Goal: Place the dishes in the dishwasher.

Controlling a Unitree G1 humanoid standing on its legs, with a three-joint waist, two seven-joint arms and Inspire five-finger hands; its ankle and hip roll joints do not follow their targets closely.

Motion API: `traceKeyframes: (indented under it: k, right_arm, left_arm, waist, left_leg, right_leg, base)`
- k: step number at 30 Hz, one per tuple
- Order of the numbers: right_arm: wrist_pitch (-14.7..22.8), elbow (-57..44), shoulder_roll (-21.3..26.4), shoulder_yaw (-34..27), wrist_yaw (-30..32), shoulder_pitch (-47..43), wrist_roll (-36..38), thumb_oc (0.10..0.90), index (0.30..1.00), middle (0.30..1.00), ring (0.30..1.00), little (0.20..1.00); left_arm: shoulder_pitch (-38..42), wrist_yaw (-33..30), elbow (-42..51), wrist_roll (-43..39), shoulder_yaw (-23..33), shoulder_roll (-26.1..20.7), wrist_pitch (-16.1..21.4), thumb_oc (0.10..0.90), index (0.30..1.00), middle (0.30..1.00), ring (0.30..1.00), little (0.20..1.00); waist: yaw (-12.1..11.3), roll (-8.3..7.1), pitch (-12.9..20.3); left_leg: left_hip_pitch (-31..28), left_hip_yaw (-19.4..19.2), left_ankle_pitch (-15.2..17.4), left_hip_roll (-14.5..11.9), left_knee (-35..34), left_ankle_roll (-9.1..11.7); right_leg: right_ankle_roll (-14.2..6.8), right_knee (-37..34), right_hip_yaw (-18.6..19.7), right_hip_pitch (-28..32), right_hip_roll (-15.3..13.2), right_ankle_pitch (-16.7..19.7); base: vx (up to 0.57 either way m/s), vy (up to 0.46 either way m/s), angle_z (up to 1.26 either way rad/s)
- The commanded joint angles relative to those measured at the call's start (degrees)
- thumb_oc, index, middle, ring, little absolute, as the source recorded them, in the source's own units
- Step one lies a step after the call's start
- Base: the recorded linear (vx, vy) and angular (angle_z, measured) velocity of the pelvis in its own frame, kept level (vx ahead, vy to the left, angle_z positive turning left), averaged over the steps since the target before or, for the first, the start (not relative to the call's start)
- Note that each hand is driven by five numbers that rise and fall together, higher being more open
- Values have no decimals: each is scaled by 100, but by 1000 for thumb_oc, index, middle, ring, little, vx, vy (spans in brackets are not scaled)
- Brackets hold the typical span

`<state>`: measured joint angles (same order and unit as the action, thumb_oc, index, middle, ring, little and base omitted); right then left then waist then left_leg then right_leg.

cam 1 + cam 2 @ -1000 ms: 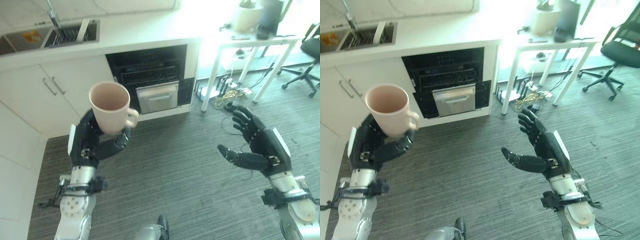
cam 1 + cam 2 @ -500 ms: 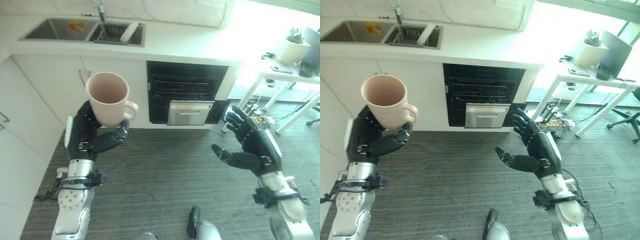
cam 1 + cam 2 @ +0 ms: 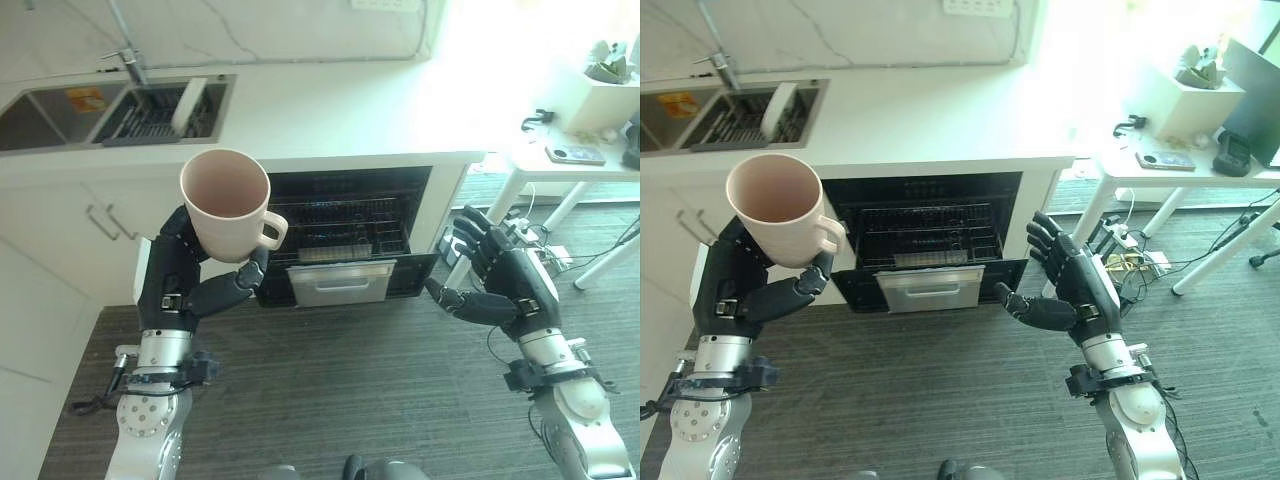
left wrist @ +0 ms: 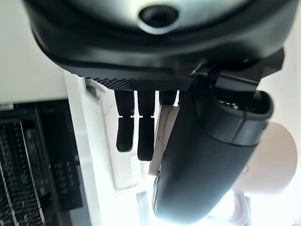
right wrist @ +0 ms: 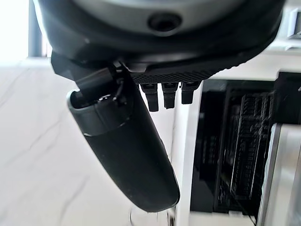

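One pink mug (image 3: 226, 204) sits upright, gripped in the left hand (image 3: 180, 285); right hand (image 3: 497, 285) spread, empty. Camera has swung to face the open dishwasher (image 3: 345, 232), now nearer, so loading looks close.

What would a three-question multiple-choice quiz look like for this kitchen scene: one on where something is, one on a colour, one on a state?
1. Where is the mug?
A. In the sink
B. Held up in the left hand
C. On the floor

2. What colour is the mug?
A. Pale pink
B. Dark blue
C. Green

3. How is the right hand?
A. Curled round a plate
B. Closed in a fist
C. Open, holding nothing

Answers:
1 B: the left hand has fingers and thumb curled round the mug, in front of the dishwasher.
2 A: its wall and inside look pale pink.
3 C: the right hand shows spread fingers with nothing in it.
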<state>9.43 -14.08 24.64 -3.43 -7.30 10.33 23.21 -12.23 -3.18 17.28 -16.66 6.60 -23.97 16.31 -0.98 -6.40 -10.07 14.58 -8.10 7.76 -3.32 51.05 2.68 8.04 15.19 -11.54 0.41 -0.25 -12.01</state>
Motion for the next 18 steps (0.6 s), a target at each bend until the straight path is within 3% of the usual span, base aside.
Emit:
traceKeyframes:
  k: [1, 2, 4, 5, 6, 10, 18]
  right_arm:
    - [569, -584, 320, -378, 90, -331, 164, 800, 900, 900, 900, 900]
    - [546, -579, 307, -371, 53, -317, 85, 800, 900, 900, 900, 900]
    - [525, -577, 311, -359, 44, -220, -52, 800, 900, 900, 900, 900]
    - [607, -556, 394, -430, 10, -123, -2, 800, 900, 900, 900, 900]
    - [631, -545, 448, -487, -55, -81, 59, 800, 900, 900, 900, 900]
    - [599, -718, 443, -646, -194, 155, 184, 800, 900, 900, 900, 900]
    - [298, -726, 332, -483, 90, -122, -19, 800, 900, 900, 900, 900]
  left_arm:
    - [392, -21, 305, -111, 333, -160, 796, 400, 300, 300, 300, 300]
    - [356, -18, 300, -138, 359, -164, 803, 400, 300, 300, 300, 300]
    - [383, -89, 249, -200, 306, -201, 753, 400, 300, 300, 300, 300]
    - [457, -91, 163, -212, 238, -188, 794, 400, 300, 300, 300, 300]
    - [444, -122, 142, -186, 203, -153, 858, 400, 300, 300, 300, 300]
    - [408, -138, 185, -204, 263, -209, 874, 400, 300, 300, 300, 300]
    - [627, -168, 214, -215, 194, -274, 758, 400, 300, 300, 300, 300]
  waist:
    - [98, 338, 209]
    - [118, 403, 208]
    - [179, 667, 216]
    - [198, 696, 227]
    - [200, 680, 265]
    - [189, 670, 369]
    - [-43, 550, 404]
  left_leg:
    - [-1109, -166, -555, 18, -2892, 46]
    - [-1129, -255, -573, 25, -3386, 59]
    - [-528, -199, -317, -283, -3386, 186]
    - [-255, -288, -452, -458, -3386, 267]
    - [-220, -354, -229, -475, -3386, 222]
    - [-291, -317, 7, -401, -3386, 83]
    - [-262, -264, 166, -157, -3386, -109]
  right_leg:
    - [-1125, 200, 289, -431, -485, 151]
    - [-1160, 200, 358, -419, -421, 98]
    - [-1206, 200, 308, -322, -201, -56]
    - [-1172, 200, 207, -186, -171, -224]
    - [-1205, 200, 119, -124, -237, -273]
    - [-1305, 200, 51, 20, -356, -346]
    - [-1447, 200, -89, 163, -570, -349]
  base:
    - [310, 82, -1]
    - [263, 134, -40]
    - [286, 196, -41]
    - [421, 276, 28]
    - [412, 305, 54]
    - [281, 225, -17]
    - [155, 174, 4]
